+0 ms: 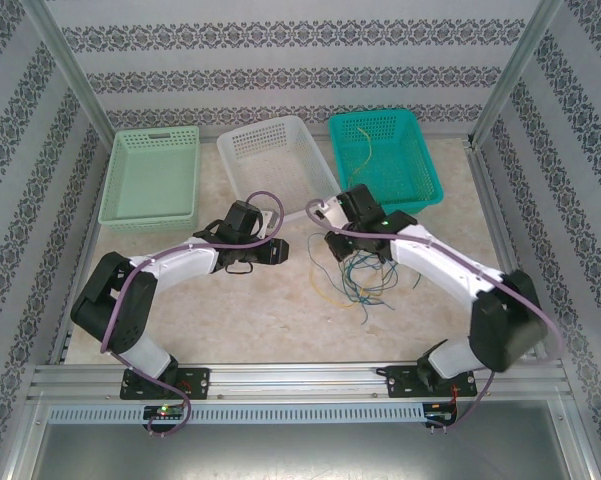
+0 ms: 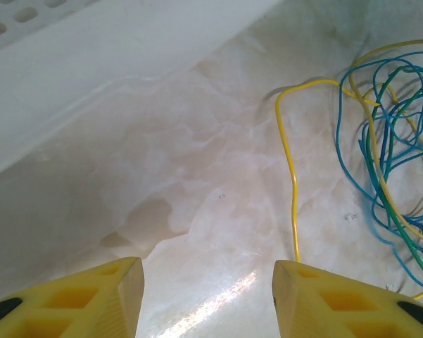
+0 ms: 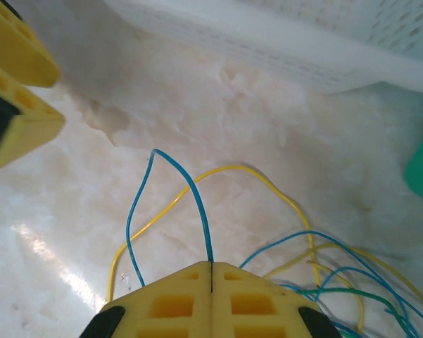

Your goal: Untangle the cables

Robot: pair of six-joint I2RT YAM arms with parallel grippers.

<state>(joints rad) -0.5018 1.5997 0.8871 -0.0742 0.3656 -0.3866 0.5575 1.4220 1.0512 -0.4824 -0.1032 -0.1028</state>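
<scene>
Two yellow fingers [image 3: 170, 299] of the right gripper [image 3: 211, 267] pinch a blue cable [image 3: 197, 201]; the left gripper [image 2: 207, 285] stands spread and empty. The cables [image 1: 362, 278] lie tangled right of the middle of the worktop [image 1: 270, 320]. Better to lift slowly, so the blue one slides out without dragging others.

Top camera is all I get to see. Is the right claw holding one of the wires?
Observer: Yes. In the right wrist view the right gripper is shut, and a blue wire is pinched between its tips.
Child: What about on the left?
Observer: The left wrist view shows the left gripper open and holding nothing. A yellow wire runs down to one of its yellow tips.
</scene>
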